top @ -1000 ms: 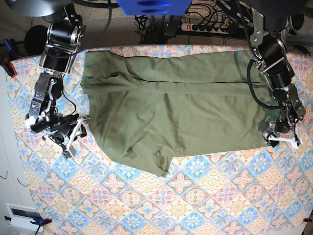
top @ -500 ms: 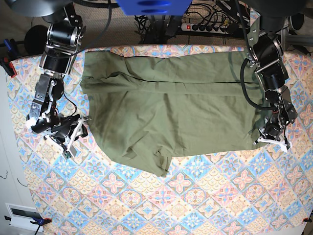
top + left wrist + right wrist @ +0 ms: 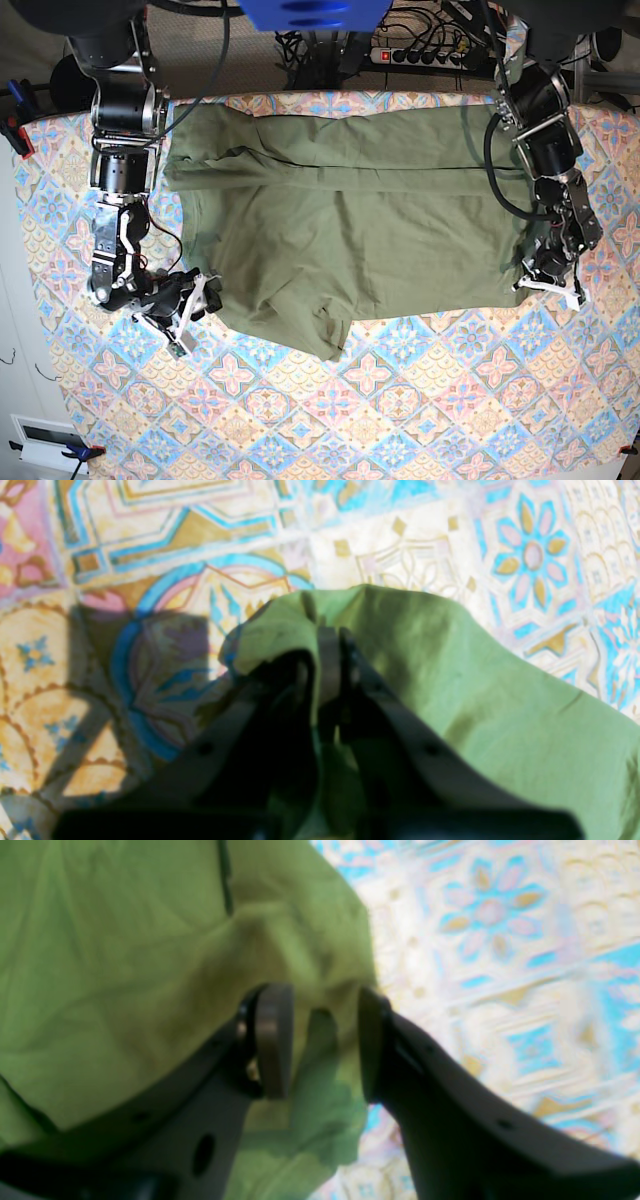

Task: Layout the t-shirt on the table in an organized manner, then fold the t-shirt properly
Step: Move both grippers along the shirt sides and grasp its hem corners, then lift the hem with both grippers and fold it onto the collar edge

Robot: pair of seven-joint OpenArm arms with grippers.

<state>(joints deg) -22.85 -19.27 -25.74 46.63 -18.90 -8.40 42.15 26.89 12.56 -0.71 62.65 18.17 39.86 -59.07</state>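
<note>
The olive-green t-shirt (image 3: 350, 220) lies spread across the far half of the table (image 3: 400, 420), with a fold along its top and a sleeve flap hanging at its near edge. My left gripper (image 3: 548, 283) is at the shirt's near right corner. In the left wrist view the left gripper (image 3: 330, 645) is shut, pinching a raised hump of the t-shirt (image 3: 450, 680). My right gripper (image 3: 195, 303) is at the shirt's near left edge. In the right wrist view the right gripper (image 3: 320, 1040) stands open, its fingers straddling the edge of the t-shirt (image 3: 125, 965).
A power strip (image 3: 420, 55) and cables lie behind the table's far edge. Clamps (image 3: 20, 135) grip the left edge, and a white box (image 3: 45, 440) sits off the near left corner. The patterned cloth (image 3: 420, 400) covers the table's near half.
The left gripper has shut on the shirt's right corner and edged inward. The right arm has swung down and in, from beside the shirt to its near left edge.
</note>
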